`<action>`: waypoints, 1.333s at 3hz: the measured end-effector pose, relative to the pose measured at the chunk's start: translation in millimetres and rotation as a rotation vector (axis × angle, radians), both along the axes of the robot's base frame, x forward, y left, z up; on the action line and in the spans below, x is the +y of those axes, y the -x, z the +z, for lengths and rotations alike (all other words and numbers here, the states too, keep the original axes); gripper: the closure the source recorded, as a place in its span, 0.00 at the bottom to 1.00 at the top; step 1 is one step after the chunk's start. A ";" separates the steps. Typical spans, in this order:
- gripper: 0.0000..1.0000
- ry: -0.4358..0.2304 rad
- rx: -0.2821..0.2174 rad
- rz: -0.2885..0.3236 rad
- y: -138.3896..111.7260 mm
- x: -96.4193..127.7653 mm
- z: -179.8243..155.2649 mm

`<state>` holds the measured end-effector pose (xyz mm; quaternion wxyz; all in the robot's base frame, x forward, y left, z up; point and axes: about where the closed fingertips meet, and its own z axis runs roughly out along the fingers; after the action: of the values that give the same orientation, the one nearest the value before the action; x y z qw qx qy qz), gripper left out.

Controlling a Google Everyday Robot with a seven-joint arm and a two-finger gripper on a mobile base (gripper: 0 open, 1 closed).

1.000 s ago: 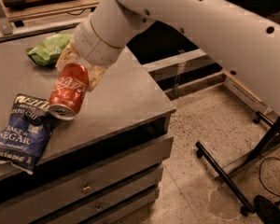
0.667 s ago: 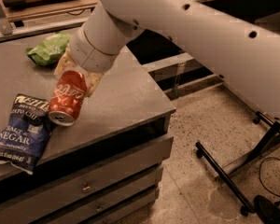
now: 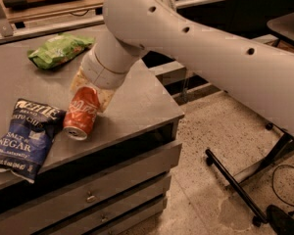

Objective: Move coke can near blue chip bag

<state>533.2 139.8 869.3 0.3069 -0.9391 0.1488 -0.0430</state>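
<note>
The coke can (image 3: 82, 114) is red-orange with white script and lies tilted, silver end toward me, on the grey table top (image 3: 137, 99). It touches the right edge of the blue chip bag (image 3: 24, 138), a dark navy bag with white lettering lying flat at the front left. My gripper (image 3: 90, 89) reaches down from the large white arm and is shut on the can's upper end, pale fingers on both sides of it.
A green chip bag (image 3: 59, 49) lies at the back of the table. Drawers (image 3: 103, 190) sit under the table top. The table's right edge drops to a speckled floor with a black stand's legs (image 3: 235, 185).
The arm has swung lower and forward, carrying the can down from above the table to rest against the blue chip bag's right edge.
</note>
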 end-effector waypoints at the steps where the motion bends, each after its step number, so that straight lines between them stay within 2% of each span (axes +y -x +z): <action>1: 0.83 0.002 0.001 0.002 0.8 1.0 -1.1; 3: 0.36 0.004 0.003 0.007 2.4 3.1 -2.3; 4: 0.05 0.005 0.004 0.011 3.4 4.3 -3.1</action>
<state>529.8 144.1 866.2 0.3044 -0.9407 0.1443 -0.0401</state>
